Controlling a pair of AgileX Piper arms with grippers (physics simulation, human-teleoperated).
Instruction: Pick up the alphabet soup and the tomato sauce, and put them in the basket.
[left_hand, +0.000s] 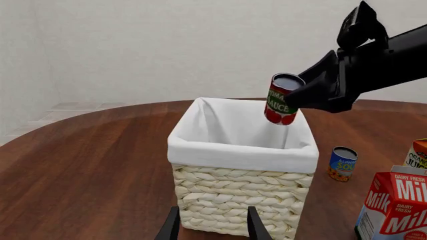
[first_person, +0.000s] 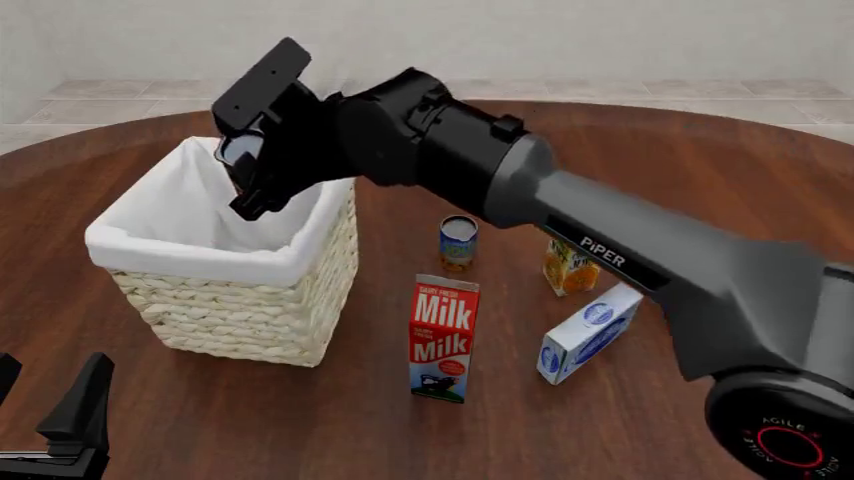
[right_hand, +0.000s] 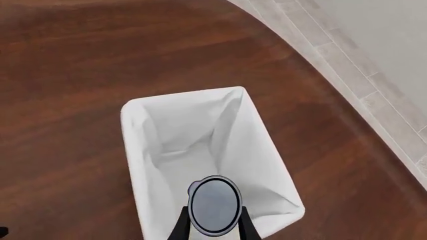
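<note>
- Right gripper (left_hand: 293, 97) clamped on red-green can (left_hand: 281, 99), held tilted over basket (left_hand: 200, 150) opening, near its right rim.
- Blue-orange can (first_person: 458, 242) upright on table (first_person: 747, 180), just right of basket, behind milk carton (first_person: 443, 338).
- Left gripper (left_hand: 212, 225) fingers apart, holding nothing, near table's front-left edge.

Cream woven basket (left_hand: 237, 197), red-green can (left_hand: 281, 102), blue-orange can (left_hand: 342, 164)
</note>
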